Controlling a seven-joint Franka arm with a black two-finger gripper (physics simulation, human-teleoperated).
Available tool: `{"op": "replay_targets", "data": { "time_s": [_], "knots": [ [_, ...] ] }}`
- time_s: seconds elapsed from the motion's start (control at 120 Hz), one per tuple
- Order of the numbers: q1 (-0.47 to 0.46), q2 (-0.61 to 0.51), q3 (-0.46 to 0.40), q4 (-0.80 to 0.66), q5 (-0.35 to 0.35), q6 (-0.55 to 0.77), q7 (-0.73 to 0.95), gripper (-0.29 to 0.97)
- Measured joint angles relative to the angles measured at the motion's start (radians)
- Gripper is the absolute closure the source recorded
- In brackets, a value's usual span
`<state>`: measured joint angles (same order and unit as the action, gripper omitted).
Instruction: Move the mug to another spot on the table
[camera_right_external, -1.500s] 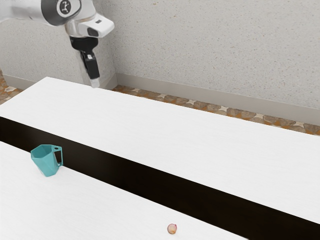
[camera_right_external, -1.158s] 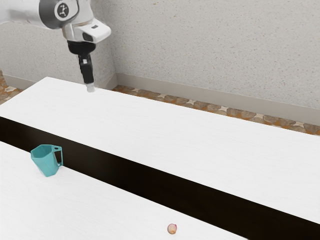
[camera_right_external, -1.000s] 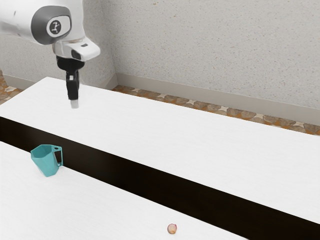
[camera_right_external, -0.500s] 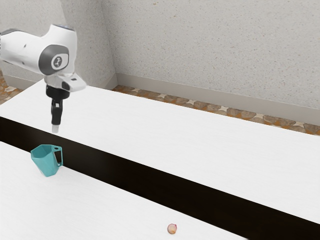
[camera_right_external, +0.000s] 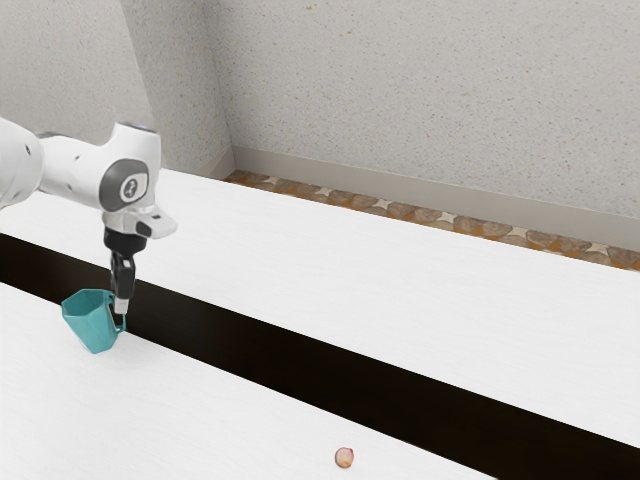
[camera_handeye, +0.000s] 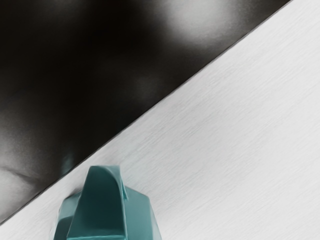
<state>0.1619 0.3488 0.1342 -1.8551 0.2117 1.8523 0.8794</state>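
The gripper (camera_right_external: 120, 301), its opening impossible to tell, is down level with the mug's handle; an off-centre pinch could tip it.

Bare bench (camera_right_external: 200, 420) spreads from the mug (camera_right_external: 90, 322) toward five o'clock. A small ball (camera_right_external: 344, 458) lies well apart at four o'clock; a dark strip (camera_right_external: 300, 370) borders the mug at one o'clock.

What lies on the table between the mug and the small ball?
Nothing: in the exterior view, bare white tabletop runs from the mug to the ball.
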Motion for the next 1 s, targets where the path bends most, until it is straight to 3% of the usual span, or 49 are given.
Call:
{"op": "replay_targets", "data": {
  "time_s": [0.233, 0.608, 0.667, 0.858, 1.0],
  "knots": [
    [0.010, 0.057, 0.001, 0.013, 0.057, 0.067, -0.012, 0.00],
    [0.030, 0.103, -0.002, 0.011, 0.060, 0.119, -0.025, 0.00],
    [0.030, 0.106, -0.001, 0.010, 0.052, 0.122, -0.026, 0.08],
    [0.031, 0.112, -0.001, 0.007, 0.039, 0.126, -0.032, 0.52],
    [0.026, 0.104, -0.001, 0.005, 0.039, 0.120, -0.040, 0.61]
  ]
}}
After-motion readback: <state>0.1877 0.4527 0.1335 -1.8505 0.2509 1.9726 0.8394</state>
